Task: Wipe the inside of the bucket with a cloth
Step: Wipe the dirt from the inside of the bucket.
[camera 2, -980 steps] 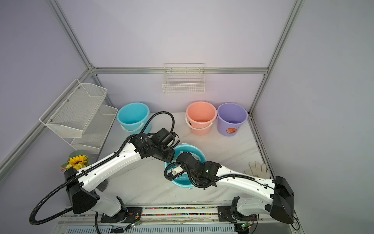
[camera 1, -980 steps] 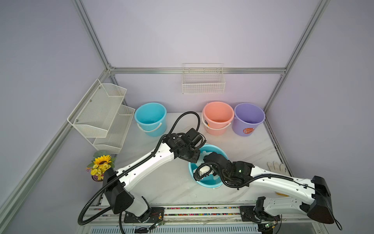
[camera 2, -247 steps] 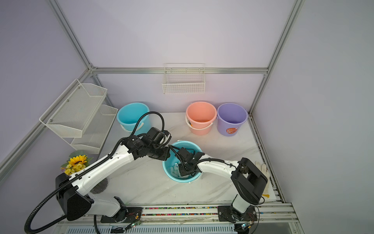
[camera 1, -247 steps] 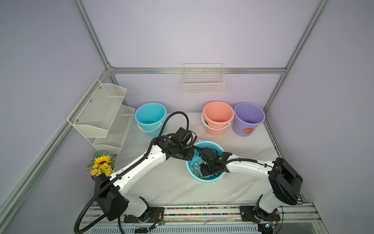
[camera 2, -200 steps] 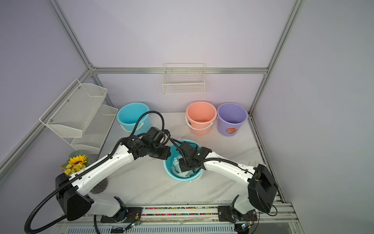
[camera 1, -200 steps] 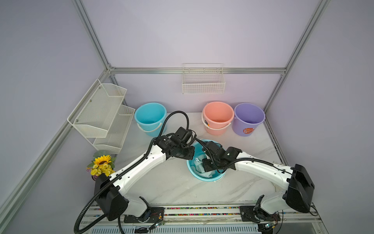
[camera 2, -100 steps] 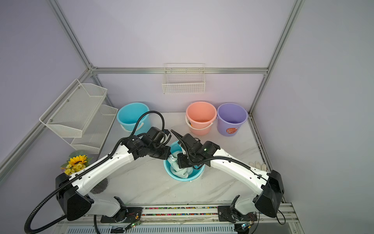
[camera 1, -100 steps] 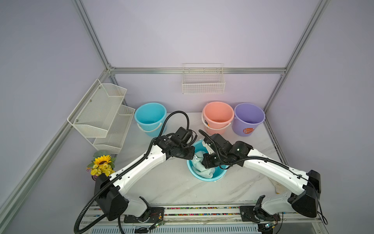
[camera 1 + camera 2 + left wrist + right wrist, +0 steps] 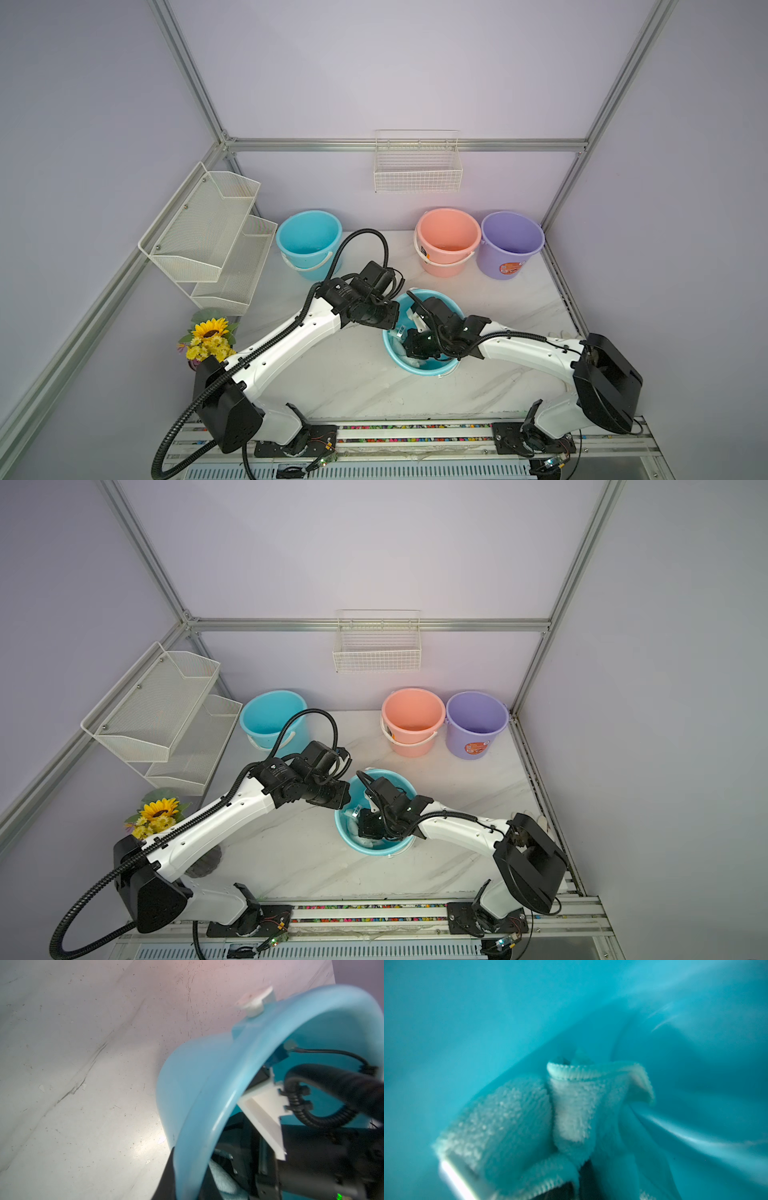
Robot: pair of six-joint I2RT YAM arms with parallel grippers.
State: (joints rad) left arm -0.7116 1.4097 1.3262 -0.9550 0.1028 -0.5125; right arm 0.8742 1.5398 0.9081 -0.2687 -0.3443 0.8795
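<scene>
On the marbled bench (image 9: 332, 374), centre stage, the teal bucket (image 9: 430, 369) stands upright with both arms converging on it. The left gripper (image 9: 390, 325) is pinched almost closed over the bucket's rim on its own side, bracing the bucket. The right gripper (image 9: 411, 356) is plunged down inside, jaws clamped tight on a bunched fold of the cloth (image 9: 571, 1109). And there is the cloth itself: deep in the bucket, low on the side nearest the robot, pale terry against teal plastic. The right wrist view is blurred, so the cloth only seems to be pressed where the wall curves into the floor. Judged from this, the wipe is well under way: cloth in the gripper, bucket steadied, cloth down on the plastic. How much has been covered cannot be read here. The far wall and the rest of the floor look like the work left.
</scene>
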